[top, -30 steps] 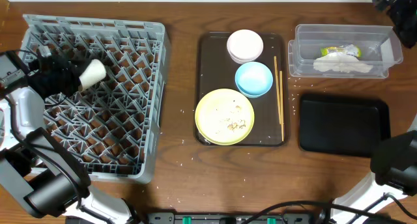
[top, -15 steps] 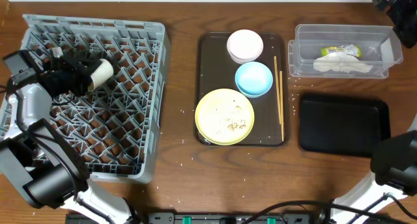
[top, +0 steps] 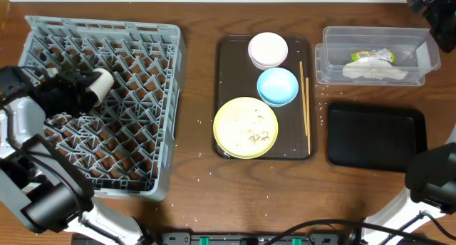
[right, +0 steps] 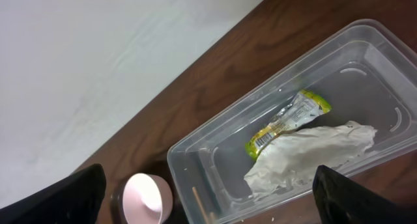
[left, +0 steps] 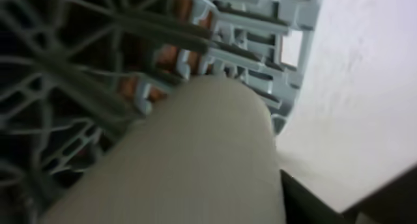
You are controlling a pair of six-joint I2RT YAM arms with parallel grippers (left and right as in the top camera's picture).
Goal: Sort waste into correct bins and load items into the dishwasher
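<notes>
The small white cup point(top: 102, 81) is held tilted over the grey dishwasher rack point(top: 142, 31), at the tip of my left gripper point(top: 75, 92). In the left wrist view the cup point(left: 195, 159) fills the space between wide-parted jaws, and one dark finger point(left: 326, 204) shows beside it. My right gripper point(right: 208, 208) hangs open and empty above the clear tub point(right: 195, 146), which holds the yellow-green wrapper point(right: 287, 123) and the white napkin point(right: 306, 155). The pink bowl point(top: 268, 50), blue bowl point(top: 277, 86), yellow plate point(top: 246, 127) with crumbs and chopsticks point(top: 305, 106) sit on the brown tray point(top: 226, 74).
A glossy black tray point(top: 375, 137) lies in front of the clear tub point(top: 427, 53) at the right. Small crumbs dot the wooden table between the brown tray and the black tray. The right arm point(top: 431, 6) is at the far right corner.
The left gripper's jaws still hold the cup. Cup and gripper shifted slightly left and toward the front over the rack. The right arm has not moved.
</notes>
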